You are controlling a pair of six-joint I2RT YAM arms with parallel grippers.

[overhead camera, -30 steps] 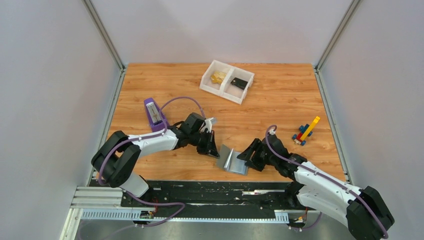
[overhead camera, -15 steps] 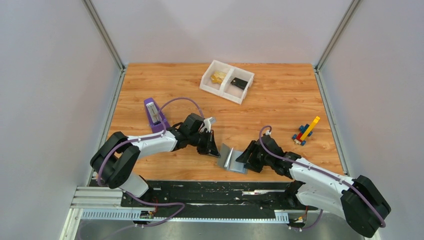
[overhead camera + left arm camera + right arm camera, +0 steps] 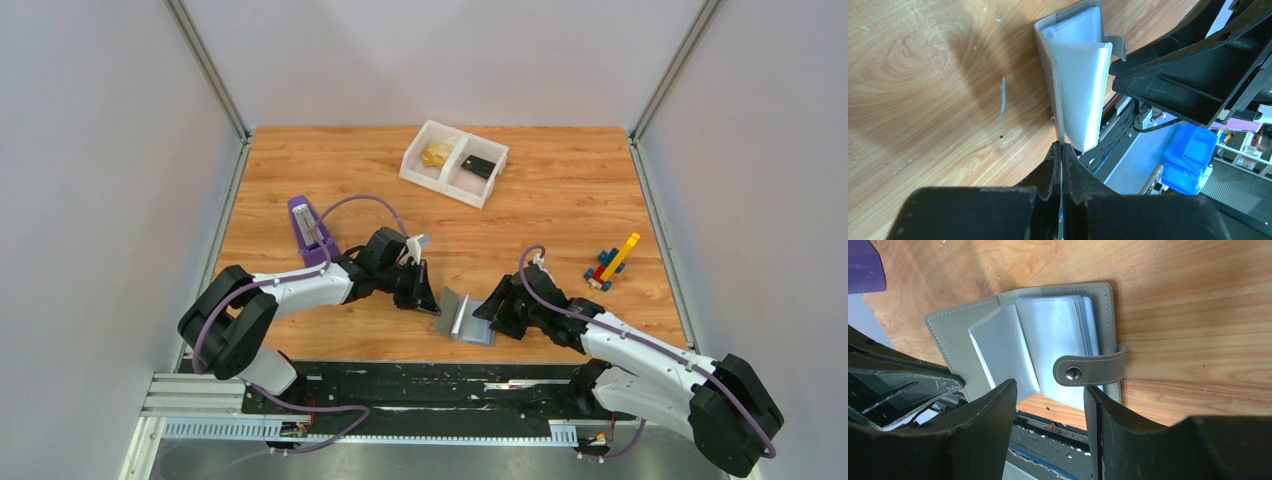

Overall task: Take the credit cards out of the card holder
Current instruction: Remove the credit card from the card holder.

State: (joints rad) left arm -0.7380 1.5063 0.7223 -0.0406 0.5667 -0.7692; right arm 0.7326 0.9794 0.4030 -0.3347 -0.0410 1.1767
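The card holder (image 3: 465,318), a grey bifold wallet, stands propped open near the table's front edge. My left gripper (image 3: 432,303) is shut on the rim of its left cover (image 3: 1060,145). Clear plastic sleeves (image 3: 1048,335) fan out inside the wallet, and no gold shows in them. A snap strap (image 3: 1088,371) hangs over its right edge. My right gripper (image 3: 1049,390) stands open just in front of the sleeves, with the strap next to its right finger. It grips nothing. Gold-yellow credit cards (image 3: 435,154) lie in the left compartment of the white tray (image 3: 440,185).
A small black piece (image 3: 479,166) lies in the tray's right compartment. A purple upright object (image 3: 308,222) stands at the left, beside the left arm. A toy of coloured bricks (image 3: 612,263) sits at the right. A black rail (image 3: 420,380) runs along the front edge.
My right gripper has stayed in place, close to the open wallet. My left gripper has stayed shut on the cover, and the wallet has barely shifted.
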